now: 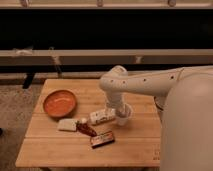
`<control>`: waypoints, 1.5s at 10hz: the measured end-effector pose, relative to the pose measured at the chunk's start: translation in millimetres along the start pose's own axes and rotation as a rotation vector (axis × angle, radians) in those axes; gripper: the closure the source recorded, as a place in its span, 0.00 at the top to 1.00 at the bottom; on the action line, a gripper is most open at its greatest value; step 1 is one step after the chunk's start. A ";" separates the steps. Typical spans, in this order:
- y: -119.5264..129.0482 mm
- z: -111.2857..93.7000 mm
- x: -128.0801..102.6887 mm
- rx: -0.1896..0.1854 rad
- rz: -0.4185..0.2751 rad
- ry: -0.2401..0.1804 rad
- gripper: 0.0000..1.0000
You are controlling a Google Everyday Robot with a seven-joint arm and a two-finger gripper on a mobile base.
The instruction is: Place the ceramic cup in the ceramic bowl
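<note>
White bottle [102,116] lies between hand [121,112], at ceramic cup [125,116], and ceramic bowl [60,103].

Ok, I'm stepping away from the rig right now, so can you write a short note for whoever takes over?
Gripper: down at the ceramic cup, right of the table's middle; whether it has a hold cannot be told.
Ceramic cup: seems to stand on the wooden table, just right of the white labelled bottle.
Ceramic bowl: on the left part of the table, empty, well apart from the cup.
Done: the arm is at the cup.
Left: confirm the grasp, lift, carry the cup left past the bottle, and set it in the bowl.
</note>
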 end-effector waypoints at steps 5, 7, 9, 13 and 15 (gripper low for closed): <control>-6.9 -7.6 -2.3 0.079 0.004 -0.013 0.03; -8.3 -37.3 -8.9 0.092 -0.004 -0.042 0.00; 4.3 -71.1 -21.5 0.094 -0.056 -0.084 0.00; 81.8 -96.3 -56.4 0.057 -0.234 -0.143 0.00; 130.1 -98.3 -73.4 0.034 -0.355 -0.166 0.00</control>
